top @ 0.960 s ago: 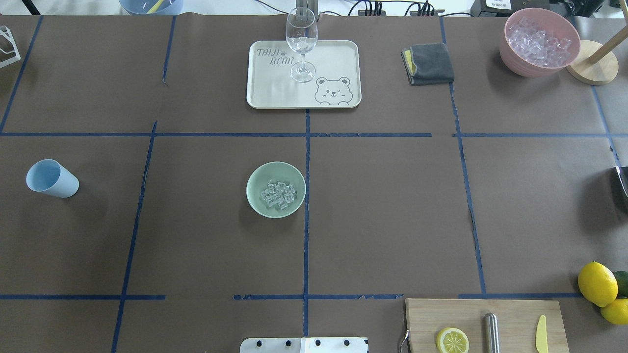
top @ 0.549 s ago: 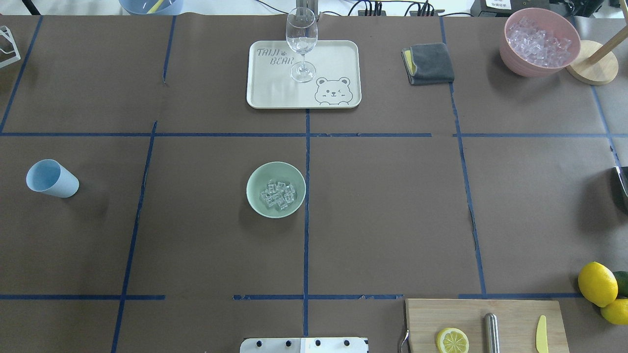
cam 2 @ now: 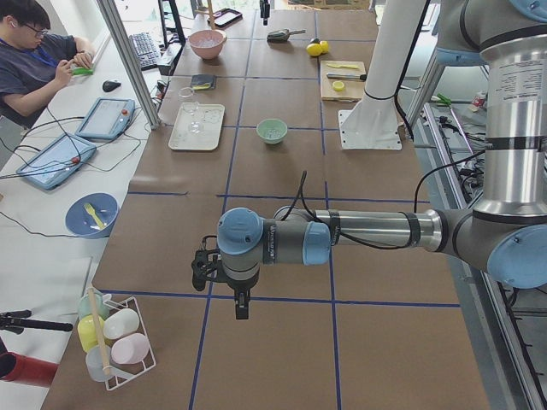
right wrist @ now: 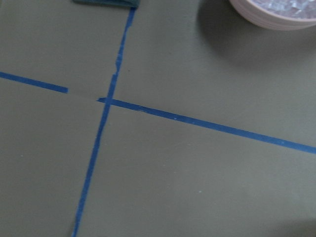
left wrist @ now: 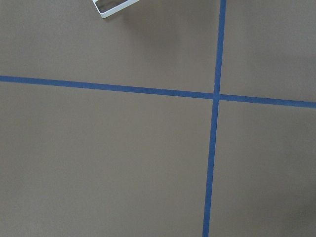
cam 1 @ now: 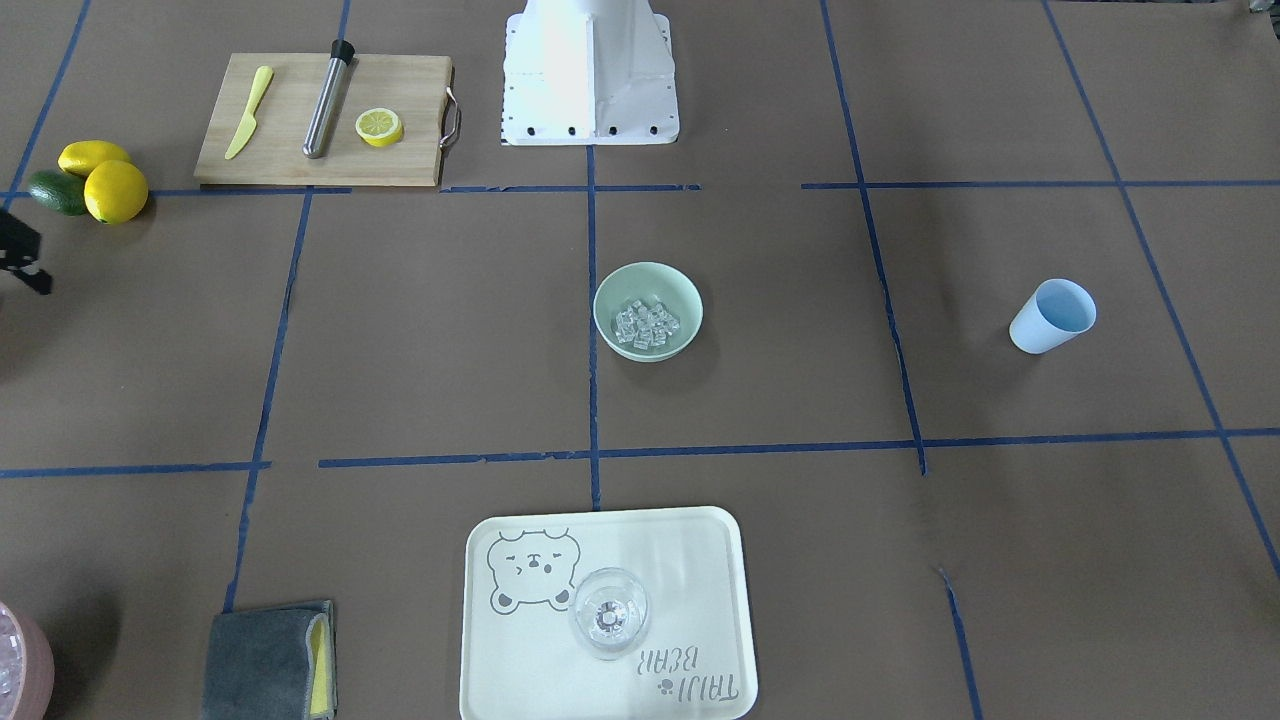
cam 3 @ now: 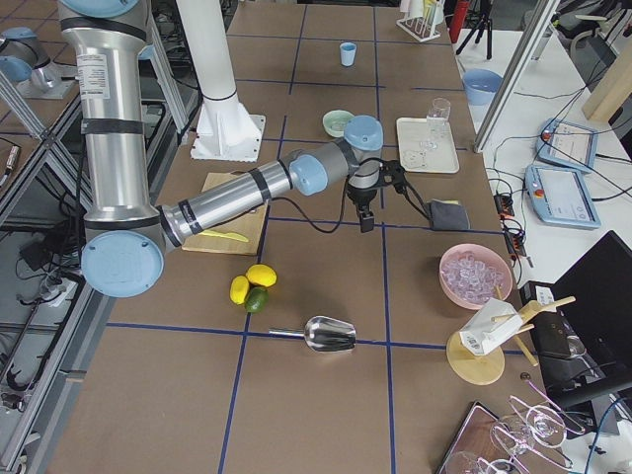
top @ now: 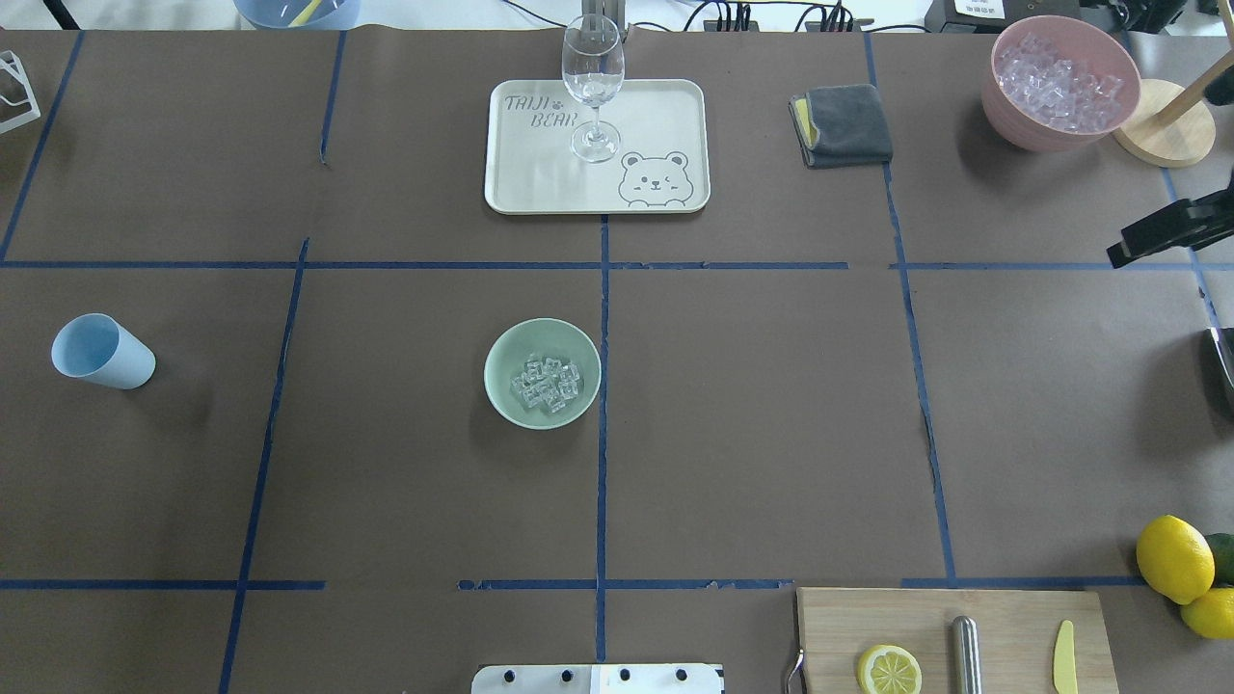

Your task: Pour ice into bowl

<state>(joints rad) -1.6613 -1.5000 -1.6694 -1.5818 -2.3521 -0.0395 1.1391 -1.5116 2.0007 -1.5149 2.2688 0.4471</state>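
Note:
The mint-green bowl stands near the table's middle, with a handful of clear ice cubes lying in it. It also shows in the front-facing view with the ice. The light blue cup stands empty at the far left. My right gripper hangs above the table between the grey cloth and the cutting board. A dark part of it shows at the overhead view's right edge. My left gripper hangs over bare table far from the bowl. I cannot tell whether either is open or shut.
A pink bowl full of ice stands at the back right. A tray with a wine glass, a grey cloth, a cutting board with a lemon slice, lemons and a metal scoop are around.
A dark part of my right arm has come into the overhead view at the right edge. The bowl, ice and cup have not moved.

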